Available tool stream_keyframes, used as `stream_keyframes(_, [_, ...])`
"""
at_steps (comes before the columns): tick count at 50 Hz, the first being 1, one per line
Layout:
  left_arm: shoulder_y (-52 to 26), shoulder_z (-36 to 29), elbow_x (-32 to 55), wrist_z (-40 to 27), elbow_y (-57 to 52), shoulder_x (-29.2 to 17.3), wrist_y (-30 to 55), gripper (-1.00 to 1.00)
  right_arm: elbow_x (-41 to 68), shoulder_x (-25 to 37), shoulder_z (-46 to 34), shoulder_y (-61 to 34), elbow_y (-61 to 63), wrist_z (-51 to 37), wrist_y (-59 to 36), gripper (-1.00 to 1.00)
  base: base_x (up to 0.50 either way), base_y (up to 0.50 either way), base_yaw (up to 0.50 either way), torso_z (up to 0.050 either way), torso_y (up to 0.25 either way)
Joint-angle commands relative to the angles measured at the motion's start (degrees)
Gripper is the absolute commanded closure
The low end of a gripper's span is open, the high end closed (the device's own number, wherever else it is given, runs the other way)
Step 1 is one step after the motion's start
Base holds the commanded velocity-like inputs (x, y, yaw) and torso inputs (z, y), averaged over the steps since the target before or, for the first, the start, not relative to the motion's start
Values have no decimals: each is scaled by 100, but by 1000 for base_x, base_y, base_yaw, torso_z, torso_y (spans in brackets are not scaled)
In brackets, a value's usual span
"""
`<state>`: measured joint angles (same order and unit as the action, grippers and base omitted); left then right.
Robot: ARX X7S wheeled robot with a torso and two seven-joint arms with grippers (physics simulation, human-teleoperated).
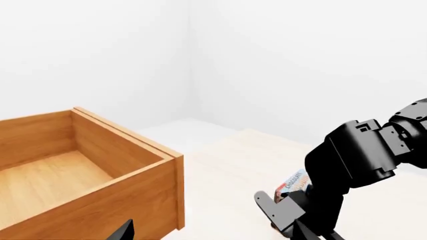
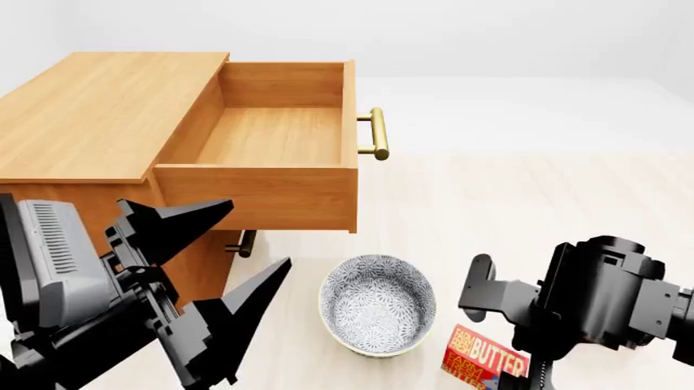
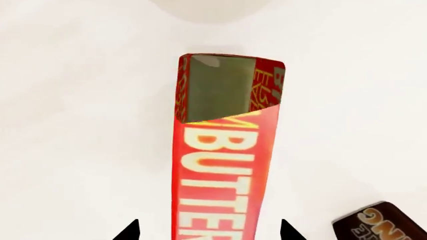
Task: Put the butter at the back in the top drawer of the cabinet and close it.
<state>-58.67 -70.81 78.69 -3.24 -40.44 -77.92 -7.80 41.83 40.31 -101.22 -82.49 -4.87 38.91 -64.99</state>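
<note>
1. Cabinet [image 2: 97, 114] at head view's left, flat top bare wood.
2. Top drawer [image 2: 276, 134] pulled well out, plain wood inside with nothing in it; brass handle [image 2: 375, 134] on its front. Same drawer [image 1: 87, 165] seen in left wrist view as an open wooden box.
3. Handle of a lower drawer [image 2: 244, 242] just visible beneath the open one; that drawer pushed in.
4. Patterned bowl [image 2: 378, 305] on the pale surface [image 2: 542, 203], in front of and below the drawer's front corner.
5. Butter [image 2: 486, 361] just beside the bowl, toward the right arm, well apart from the drawer; red face with white lettering turned up toward the head camera.
6. Right claw [image 3: 210, 232] spread, one black fingertip [image 3: 133, 231] on each side of the butter [image 3: 223, 150], a thin gap showing on both sides. Cannot tell whether the box rests on the surface or is lifted.
7. Right arm [image 1: 360, 160] also seen from the left wrist, bent down over the butter [image 1: 293, 182].
8. Corner of a dark-brown box [image 3: 380, 222] with orange lettering near the butter.
9. Left claw [image 2: 258, 233] spread wide, holding nothing, poised in front of the cabinet below the open drawer's side, fingers [image 2: 184, 219] pointing toward the bowl.
</note>
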Motion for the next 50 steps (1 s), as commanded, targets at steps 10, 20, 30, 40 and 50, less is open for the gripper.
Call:
stream_keyframes(10, [45, 11, -20, 16, 29, 7, -11, -100, -31, -23, -42, 188, -203, 9, 159, -100, 0, 0, 0, 0, 0])
stream_keyframes(20, [53, 23, -14, 24, 41, 16, -1, -100, -38, -18, -72, 257, -265, 28, 207, -100, 0, 0, 0, 0, 0])
stream_keyframes(30, [52, 37, -16, 18, 41, 36, 27, -100, -50, -14, -95, 300, -321, 42, 247, -100, 0, 0, 0, 0, 0])
stream_keyframes(40, [76, 39, -28, 10, 52, 60, 31, -100, -89, -52, -115, 349, -480, 48, 295, -100, 0, 0, 0, 0, 0])
stream_keyframes(50, [96, 44, -37, -6, 46, 61, 36, -100, -118, -149, -102, 435, -711, 43, 371, -100, 0, 0, 0, 0, 0])
